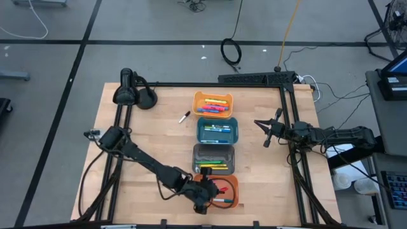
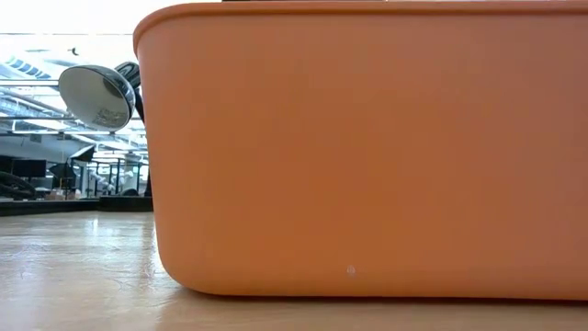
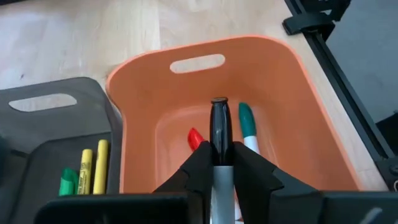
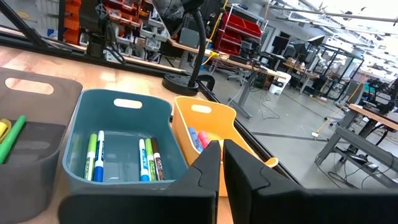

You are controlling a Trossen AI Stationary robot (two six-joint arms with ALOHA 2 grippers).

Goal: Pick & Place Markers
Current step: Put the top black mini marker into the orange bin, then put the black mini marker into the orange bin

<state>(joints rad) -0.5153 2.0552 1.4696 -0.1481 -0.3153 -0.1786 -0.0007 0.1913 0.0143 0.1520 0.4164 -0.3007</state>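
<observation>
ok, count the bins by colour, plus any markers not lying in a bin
light orange bin: 1
teal bin: 1
grey bin: 1
orange bin: 1
loose marker: 1
black marker in left gripper: 1
Total: 6

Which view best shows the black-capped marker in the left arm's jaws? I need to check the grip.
The left wrist view: the black-capped marker stands between the left gripper jaws, over the orange bin. The high view shows only the gripper over that bin; the low view shows just the bin wall; the right wrist view misses it.
</observation>
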